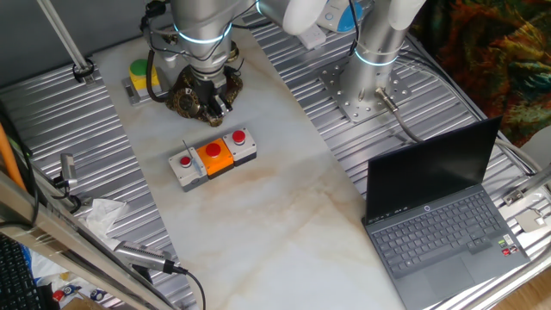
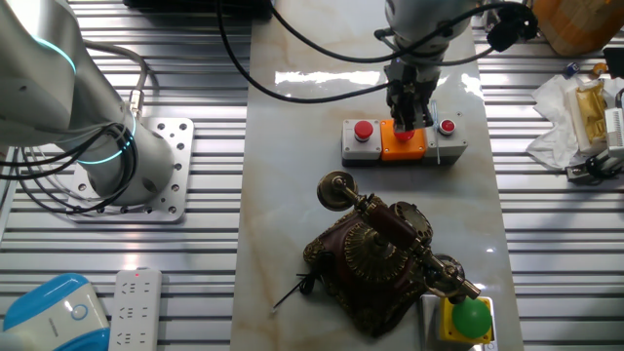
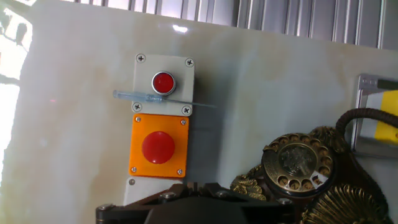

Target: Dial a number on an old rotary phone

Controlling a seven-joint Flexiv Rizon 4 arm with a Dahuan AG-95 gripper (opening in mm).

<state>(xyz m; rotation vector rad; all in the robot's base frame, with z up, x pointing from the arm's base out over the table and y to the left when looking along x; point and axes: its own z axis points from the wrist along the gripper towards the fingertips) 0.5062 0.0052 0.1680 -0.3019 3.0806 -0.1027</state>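
The old rotary phone [image 2: 375, 263] stands on the marble tabletop, dark brown with gold filigree. Its handset [image 2: 390, 226] lies in the cradle. In the hand view its round dial [image 3: 297, 163] shows at the lower right. My gripper [image 2: 409, 117] hangs raised above the table, between the phone and the grey button box. In the one fixed view the gripper [image 1: 217, 105] overlaps the phone [image 1: 185, 99]. The fingertips [image 3: 193, 185] sit together at the hand view's bottom edge, with nothing between them. The gripper touches nothing.
A grey box with red and orange buttons [image 1: 213, 158] lies beside the phone, with a thin clear stick [image 3: 155, 98] across it. A yellow box with a green button [image 2: 468, 317] stands beside the phone. An open laptop [image 1: 439, 224] and the arm's base [image 1: 366, 86] stand on the ribbed metal.
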